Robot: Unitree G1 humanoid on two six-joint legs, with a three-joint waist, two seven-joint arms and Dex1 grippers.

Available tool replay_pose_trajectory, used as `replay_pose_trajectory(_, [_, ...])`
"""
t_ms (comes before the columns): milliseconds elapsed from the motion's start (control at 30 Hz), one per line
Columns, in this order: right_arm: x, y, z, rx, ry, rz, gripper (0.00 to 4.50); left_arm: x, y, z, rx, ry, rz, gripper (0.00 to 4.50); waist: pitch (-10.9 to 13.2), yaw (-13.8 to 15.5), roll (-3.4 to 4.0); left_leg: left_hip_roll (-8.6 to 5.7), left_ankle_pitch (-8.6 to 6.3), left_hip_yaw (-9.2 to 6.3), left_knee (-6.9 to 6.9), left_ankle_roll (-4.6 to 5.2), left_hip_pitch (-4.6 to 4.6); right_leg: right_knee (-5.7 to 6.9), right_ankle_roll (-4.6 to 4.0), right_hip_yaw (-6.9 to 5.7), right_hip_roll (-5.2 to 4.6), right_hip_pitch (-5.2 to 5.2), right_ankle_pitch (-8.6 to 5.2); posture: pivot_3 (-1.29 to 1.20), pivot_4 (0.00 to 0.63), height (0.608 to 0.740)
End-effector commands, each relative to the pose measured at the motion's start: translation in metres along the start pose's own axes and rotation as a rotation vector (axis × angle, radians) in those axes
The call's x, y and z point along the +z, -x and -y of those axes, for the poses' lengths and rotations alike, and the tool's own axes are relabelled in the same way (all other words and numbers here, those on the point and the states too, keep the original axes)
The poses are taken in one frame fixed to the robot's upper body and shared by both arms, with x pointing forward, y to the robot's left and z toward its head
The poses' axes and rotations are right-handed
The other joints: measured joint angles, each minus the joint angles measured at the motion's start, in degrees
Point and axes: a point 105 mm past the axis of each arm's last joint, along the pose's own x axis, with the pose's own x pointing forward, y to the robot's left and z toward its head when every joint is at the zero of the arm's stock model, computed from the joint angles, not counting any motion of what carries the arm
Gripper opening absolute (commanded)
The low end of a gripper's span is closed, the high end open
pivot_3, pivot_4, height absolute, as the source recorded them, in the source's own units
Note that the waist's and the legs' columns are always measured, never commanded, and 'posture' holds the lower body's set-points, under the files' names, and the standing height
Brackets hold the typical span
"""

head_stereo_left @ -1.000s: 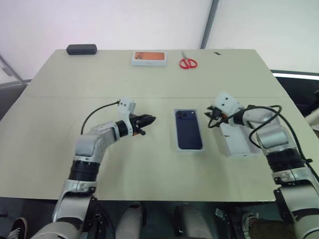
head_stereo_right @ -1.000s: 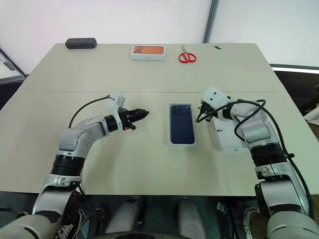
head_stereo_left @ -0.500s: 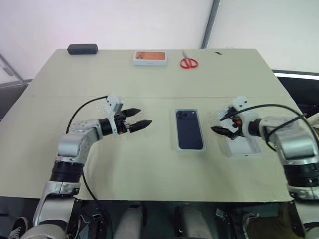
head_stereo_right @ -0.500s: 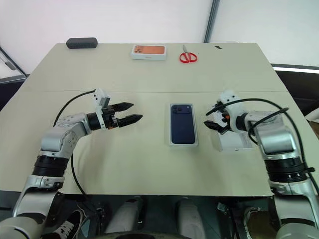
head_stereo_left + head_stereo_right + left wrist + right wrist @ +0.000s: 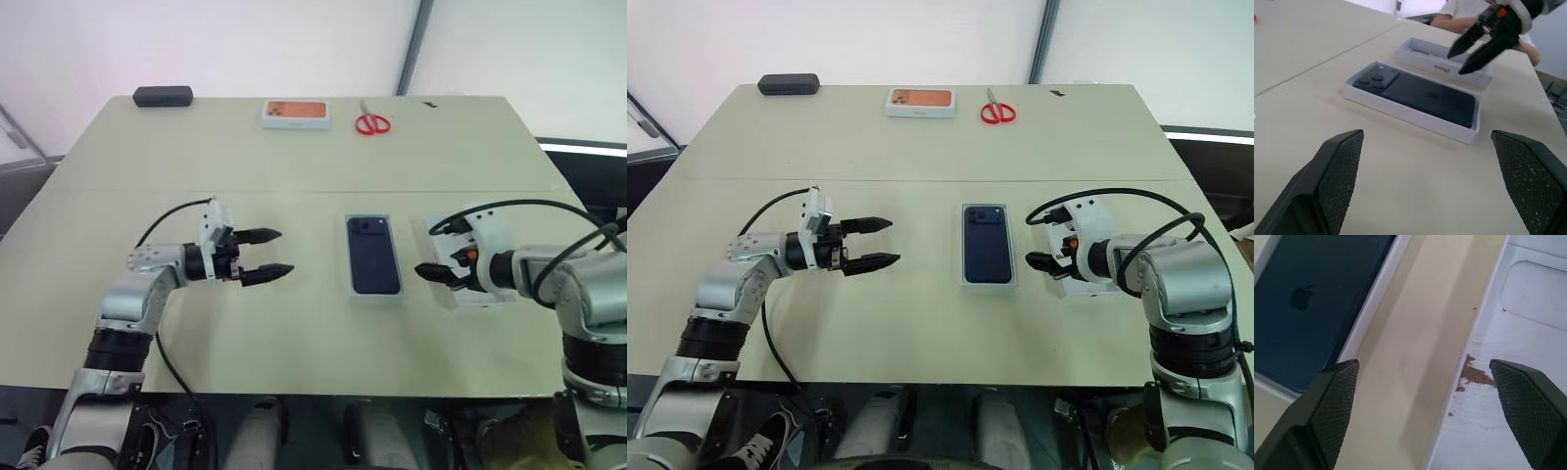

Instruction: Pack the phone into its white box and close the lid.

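Head views: phone lies back-up in the white box mid-counter, camera cluster at the far end. Lid sits just to the robot's right of the box, apart from it, open side up, not on the box yet. Left gripper hovers well to the left of the box, pointing toward it, fingers spread wide, nothing held. Right gripper hangs over the near-left edge of the lid, pointing toward the box, fingers apart, empty. At the far edge: dark case, white box w/ orange picture, red scissors.

Left wrist view: both fingers wide apart, w/ bare counter between. Phone in white box ahead; lid behind it. Right gripper hangs above the lid, fingers parted. A person's arm shows past the counter edge.

Right wrist view: fingers wide, empty. Phone in its box on one side, a strip of bare counter in the middle, lid's white inside on the other w/ a brown scuff.
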Motion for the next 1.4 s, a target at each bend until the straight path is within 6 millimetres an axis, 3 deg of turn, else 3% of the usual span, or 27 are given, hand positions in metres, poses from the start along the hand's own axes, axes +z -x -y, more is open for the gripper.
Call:
replay_pose_trajectory(33, [-0.001,0.006,0.002,-0.062,0.056,-0.007,4.46,0.006,-0.003,0.016,-0.09,-0.061,0.015,4.41,0.0,-0.1,0.01,0.0,-0.01,0.01,-0.01,0.02,0.0,-0.01,0.0,0.0,0.0,0.0,0.0,0.0,0.15,0.74])
replay_pose_trajectory(567, [0.003,-0.008,0.003,-0.05,-0.054,-0.029,4.46,0.005,-0.009,0.021,-0.082,-0.112,0.038,4.41,0.0,-0.2,0.01,0.05,-0.02,0.02,0.02,0.05,0.01,0.02,0.01,0.01,0.1,0.0,0.01,0.0,0.15,0.74])
replay_pose_trajectory(1100, [0.0,-0.011,0.001,-0.084,-0.029,-0.066,4.46,0.003,-0.012,0.023,-0.057,-0.114,0.049,4.41,0.0,-0.2,0.01,0.05,-0.02,0.02,0.02,0.07,0.0,0.02,0.01,0.01,0.14,0.0,0.0,0.0,0.15,0.74])
replay_pose_trajectory(1200, [-0.001,-0.011,0.001,-0.091,-0.027,-0.073,3.21,0.004,-0.013,0.022,-0.057,-0.113,0.05,4.5,0.0,-0.2,0.01,0.04,-0.02,0.02,0.02,0.07,0.0,0.02,0.01,0.01,0.14,0.0,0.0,0.0,0.15,0.74])
replay_pose_trajectory(1400, [-0.008,-0.012,0.002,-0.134,0.02,-0.104,0.06,0.004,-0.015,0.022,-0.054,-0.114,0.049,4.5,0.0,-0.2,0.01,0.05,-0.02,0.02,0.02,0.07,0.0,0.02,0.01,0.01,0.16,0.0,0.0,0.0,0.15,0.74])
